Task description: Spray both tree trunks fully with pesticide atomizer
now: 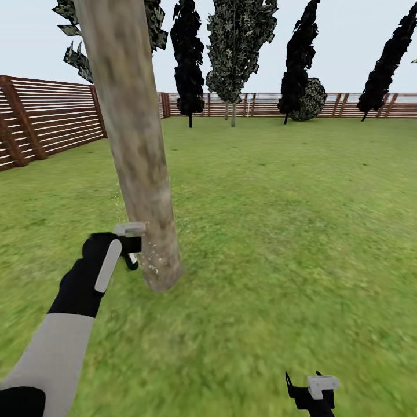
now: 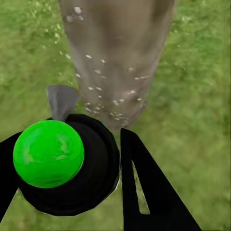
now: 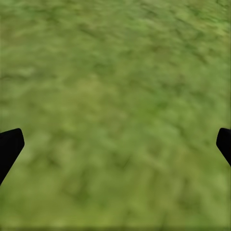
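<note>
Blackish-green, the pesticide atomizer [image 2: 72, 168] sits clamped between our left gripper's [image 1: 130, 246] jaws, its nozzle just beside the tree trunk [image 1: 139, 162], where white pesticide [image 2: 103, 91] specks cling. Our right gripper [image 1: 310, 391] hangs over grass [image 3: 115, 96], jaws spread wide, holding nothing.
</note>
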`<state>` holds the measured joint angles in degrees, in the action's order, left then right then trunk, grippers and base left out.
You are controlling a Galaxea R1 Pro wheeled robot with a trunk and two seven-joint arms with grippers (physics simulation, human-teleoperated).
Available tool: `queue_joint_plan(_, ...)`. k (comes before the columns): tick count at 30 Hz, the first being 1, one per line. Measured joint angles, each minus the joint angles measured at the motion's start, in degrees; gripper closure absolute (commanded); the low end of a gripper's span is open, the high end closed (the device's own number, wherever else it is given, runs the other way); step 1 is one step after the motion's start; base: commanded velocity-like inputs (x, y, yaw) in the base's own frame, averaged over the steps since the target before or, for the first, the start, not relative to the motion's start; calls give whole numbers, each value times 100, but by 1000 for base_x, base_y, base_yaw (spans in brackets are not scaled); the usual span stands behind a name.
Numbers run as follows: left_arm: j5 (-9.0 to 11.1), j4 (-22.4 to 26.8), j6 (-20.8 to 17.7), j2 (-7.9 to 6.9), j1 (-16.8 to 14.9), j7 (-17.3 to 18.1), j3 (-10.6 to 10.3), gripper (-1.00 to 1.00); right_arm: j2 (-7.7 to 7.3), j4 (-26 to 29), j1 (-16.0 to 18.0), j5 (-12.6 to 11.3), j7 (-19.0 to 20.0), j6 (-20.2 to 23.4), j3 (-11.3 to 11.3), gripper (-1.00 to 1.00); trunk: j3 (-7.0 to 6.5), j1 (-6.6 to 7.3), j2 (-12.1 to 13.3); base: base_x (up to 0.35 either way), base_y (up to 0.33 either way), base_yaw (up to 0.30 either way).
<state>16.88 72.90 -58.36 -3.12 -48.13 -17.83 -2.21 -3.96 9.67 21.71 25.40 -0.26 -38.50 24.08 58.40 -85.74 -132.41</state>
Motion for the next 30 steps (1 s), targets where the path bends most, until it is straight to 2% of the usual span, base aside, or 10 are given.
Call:
queue_joint_plan(4, -65, 85, -3, 381, -124, 0, -8, 100, 0, 0, 0, 0, 0, 0, 0, -100, 0, 0, 0, 0, 0, 0)
queue_joint_plan(7, -144, 183, -15, 282, -142, -2, 35, 100, 0, 0, 0, 0, 0, -1, 0, -100, 0, 0, 0, 0, 0, 0)
queue_joint_plan(10, -157, 214, -33, -115, -145, -3, 259, 100, 0, 0, 0, 0, 0, 0, -1, -100, 0, 0, 0, 0, 0, 0)
queue_joint_plan(15, -5, 341, -10, 34, -144, 0, 298, 100, 0, 0, 0, 0, 0, -1, 0, -100, 0, 0, 0, 0, 0, 0)
queue_joint_plan(19, -73, 344, -13, 71, -63, -1, 272, 100, 0, 0, 0, 0, 0, -1, 0, -100, 0, 0, 0, 0, 0, 0)
queue_joint_plan(23, -95, 258, 55, 5, 579, 10, 268, 100, 0, 0, 0, 1, 0, -1, -1, -100, 1, -1, 1, 0, 0, 0)
queue_joint_plan(26, -97, -532, 337, 25, 1055, -10, 259, 100, 0, 0, 0, 0, 0, -1, 0, -100, 1, -1, 1, 0, 0, 0)
queue_joint_plan(28, -87, -1668, 1289, 38, 1084, -15, 94, 100, 0, 0, 0, 2, 0, 0, 0, -100, 1, -1, 1, 0, 0, 0)
queue_joint_plan(29, -85, -2458, 1964, 46, 1089, -49, -194, 100, 0, 0, 0, 7, 0, 0, 0, -100, 1, -1, 1, 0, 0, 0)
queue_joint_plan(30, -123, -2727, 2241, 48, 1088, -68, -263, 100, 0, 0, 0, 8, 0, 0, 0, -100, 1, 0, 0, 0, 0, 0)
